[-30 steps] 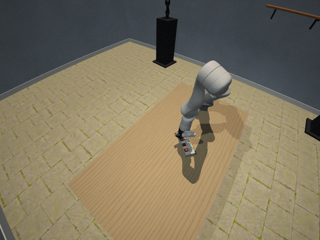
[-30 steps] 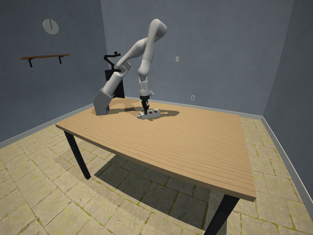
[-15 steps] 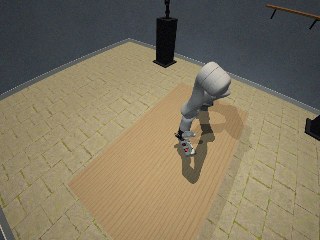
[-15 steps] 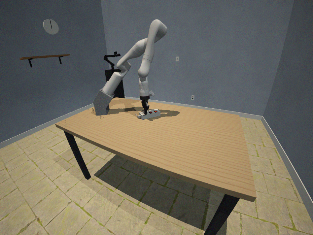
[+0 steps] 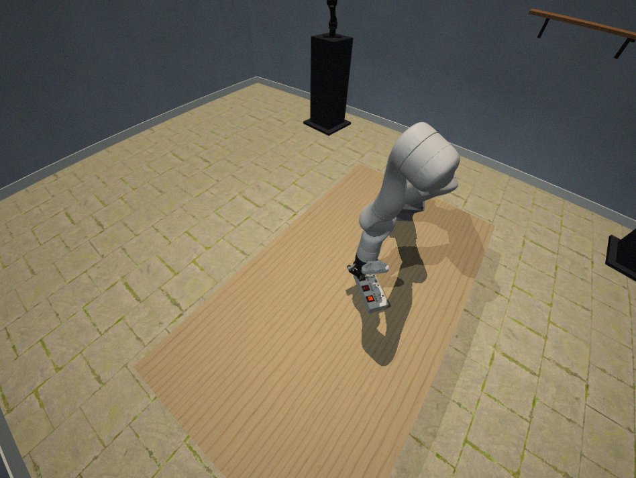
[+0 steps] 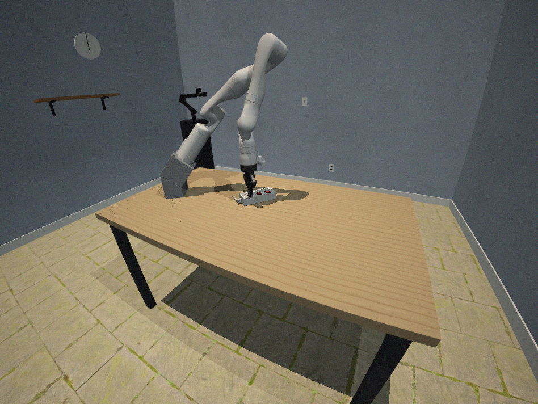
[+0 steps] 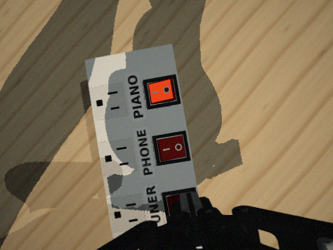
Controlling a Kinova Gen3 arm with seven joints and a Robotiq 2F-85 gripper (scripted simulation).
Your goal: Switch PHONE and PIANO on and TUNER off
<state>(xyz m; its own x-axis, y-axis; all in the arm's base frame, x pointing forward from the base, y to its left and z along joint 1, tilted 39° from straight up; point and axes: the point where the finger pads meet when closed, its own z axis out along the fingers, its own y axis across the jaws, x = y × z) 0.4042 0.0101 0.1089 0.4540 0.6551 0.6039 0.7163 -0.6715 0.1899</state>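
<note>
We see the strip (image 7: 140, 137) lying flat and face up on the table (image 6: 304, 243), toward the end where the arm's base (image 6: 173, 178) is mounted and just in front of that base in the exterior view. The arm (image 6: 249, 108) arches over from its base and points the gripper (image 7: 187, 204) straight down onto the end of the strip nearest the base. In the wrist view we read three labelled rocker switches along the strip. The PIANO switch (image 7: 161, 91), farthest from the gripper, glows bright orange-red. The PHONE switch (image 7: 171, 147), in the middle of the strip, shows a dark, unlit red. The TUNER switch (image 7: 173, 204), at the gripper's end of the strip, is partly hidden by the black fingers; the part that shows is dark red, and its label's first letter is hidden behind the gripper. We find the fingers fully closed together with nothing between them, their joined tips resting on the TUNER switch. In the top view the strip (image 5: 374, 294) lies at an angle to the table's grain, within the arm's shadow, and two red switches show beyond the gripper (image 5: 355, 270). A row of socket slots runs along the strip beside the labels.
</note>
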